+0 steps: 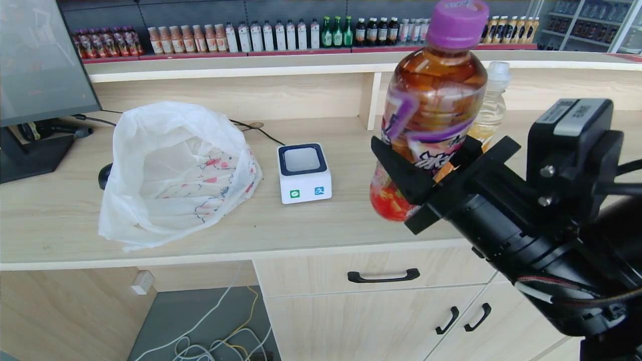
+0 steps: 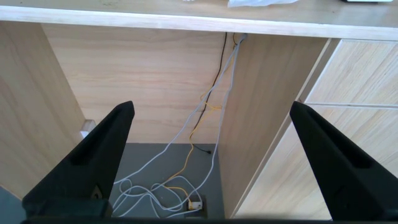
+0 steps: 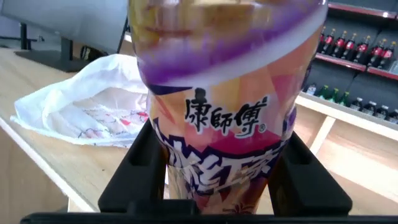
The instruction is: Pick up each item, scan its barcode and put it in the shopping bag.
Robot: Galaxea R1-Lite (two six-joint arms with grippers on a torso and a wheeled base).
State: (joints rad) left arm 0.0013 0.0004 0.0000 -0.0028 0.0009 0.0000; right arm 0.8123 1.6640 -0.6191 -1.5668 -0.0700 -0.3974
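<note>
The bottle (image 1: 434, 115) is clear plastic with a purple screw cap and an amber-orange drink inside. A wrap label in purple, orange and white runs round its middle, with red showing near the base. It stands nearly upright in the air above the surface (image 1: 321, 225), off to the right of the scanner (image 1: 304, 173) and well apart from the shopping bag (image 1: 175, 170).

The right pincer (image 1: 441, 160) pinches the bottle across the lower half of the label. One black finger presses each side, and the bottle's base hangs free below them. The cap and shoulder rise above the grip.

The left pincer (image 2: 211, 162) hangs above and just out past the front edge of the surface. Its two dark fingers (image 2: 93, 168) are spread wide with nothing between them. Beyond them are a wooden panel and loose cables (image 2: 168, 186) on the floor.

The shopping bag is thin white plastic with a faint red and blue print. It lies slumped on the surface with its mouth gaping toward the front edge, just left of the scanner. The scanner is a small white box with a dark-rimmed window on top.

A second bottle (image 1: 494, 105), with a white cap and pale yellow liquid, stands behind the held one. A monitor (image 1: 40, 55) sits at the far left of the surface.
</note>
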